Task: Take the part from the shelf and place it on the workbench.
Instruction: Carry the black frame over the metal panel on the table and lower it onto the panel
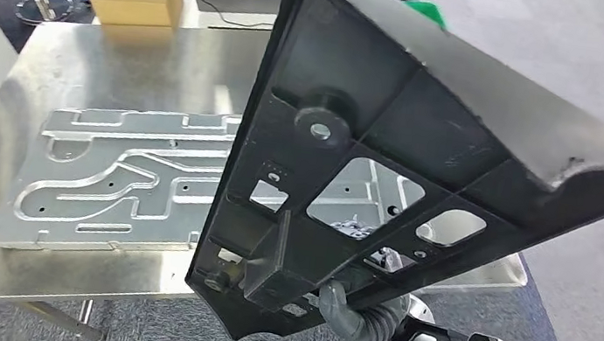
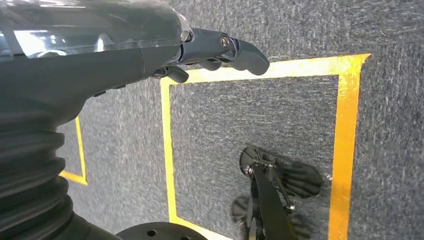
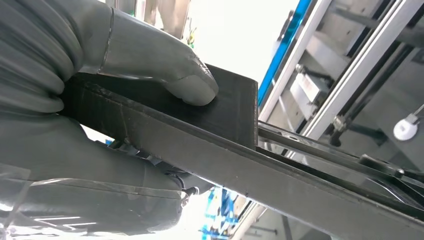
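Your right hand (image 3: 100, 100) grips the black panel (image 1: 424, 151) at its lower end, thumb pressed flat on a raised block and the other fingers under the edge. The panel is held up, tilted, above the near edge of the workbench (image 1: 117, 76), where a metal plate (image 1: 130, 174) already lies. It looks like stiff, ribbed plastic with cut-outs, probably light but long, so held at one end it will likely want to swing. Your grip seems sound; a rib gives the firmest hold. Your left hand (image 2: 220, 52) hangs over the floor, holding nothing, fingers loosely apart.
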